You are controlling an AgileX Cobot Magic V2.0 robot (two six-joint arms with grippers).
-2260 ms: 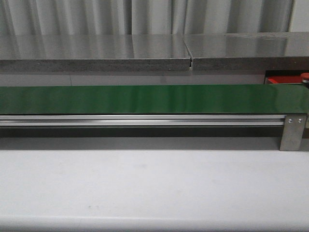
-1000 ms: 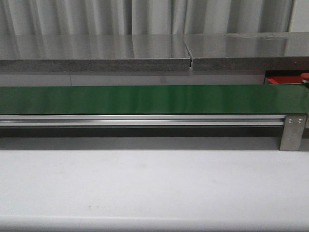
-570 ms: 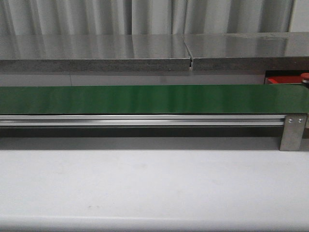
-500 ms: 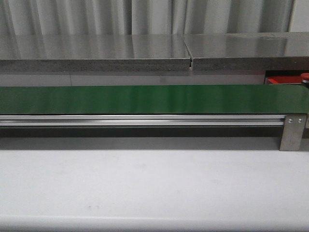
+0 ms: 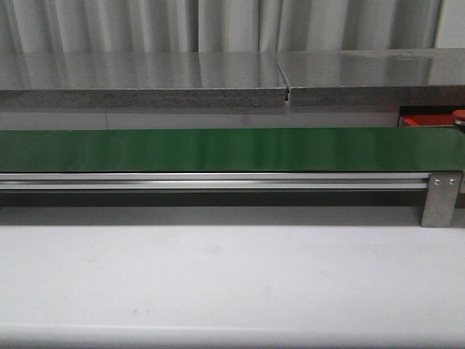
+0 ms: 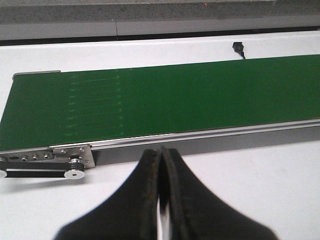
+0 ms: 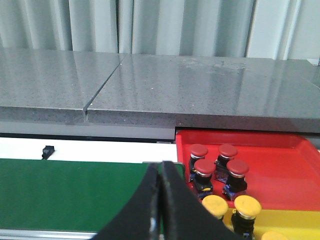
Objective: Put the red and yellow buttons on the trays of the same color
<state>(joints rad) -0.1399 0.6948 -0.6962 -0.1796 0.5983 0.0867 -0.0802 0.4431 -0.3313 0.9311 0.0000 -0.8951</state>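
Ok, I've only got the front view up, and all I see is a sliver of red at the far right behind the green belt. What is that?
Observer: It's a red tray. The right wrist view shows four red buttons standing on it.
Operator: Any yellow ones?
Observer: Yes, yellow buttons at a yellow tray right beside the red one.
Operator: Are the grippers holding anything?
Observer: No. The left gripper and the right gripper are both shut with nothing between the fingers.

No visible change (green belt (image 5: 232,149) included).
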